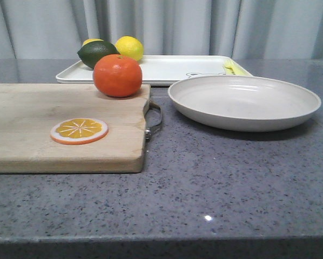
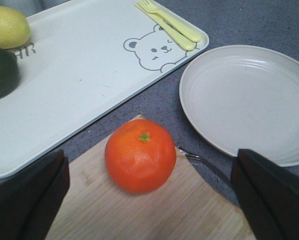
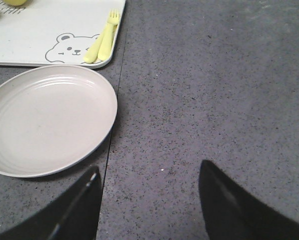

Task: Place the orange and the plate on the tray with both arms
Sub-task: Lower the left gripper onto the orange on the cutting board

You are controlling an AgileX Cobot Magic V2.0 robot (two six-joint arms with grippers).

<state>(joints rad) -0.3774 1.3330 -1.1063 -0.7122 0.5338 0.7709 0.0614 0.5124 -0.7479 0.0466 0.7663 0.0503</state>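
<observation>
The orange (image 1: 117, 75) sits on the far right corner of the wooden cutting board (image 1: 37, 129); it also shows in the left wrist view (image 2: 140, 156). The off-white plate (image 1: 243, 101) lies on the counter to its right and shows in both wrist views (image 2: 249, 100) (image 3: 47, 117). The white tray (image 1: 167, 69) with the bear drawing (image 2: 157, 48) lies behind them. My left gripper (image 2: 149, 192) is open above the board, the orange just ahead between its fingers. My right gripper (image 3: 149, 200) is open and empty over bare counter beside the plate. Neither gripper shows in the front view.
On the tray lie a yellow lemon (image 1: 129, 48), a dark green fruit (image 1: 96, 53) and yellow plastic cutlery (image 2: 170, 22). A flat orange slice (image 1: 79, 130) lies on the board. The board's metal handle (image 1: 154, 120) points toward the plate. Grey curtains hang behind.
</observation>
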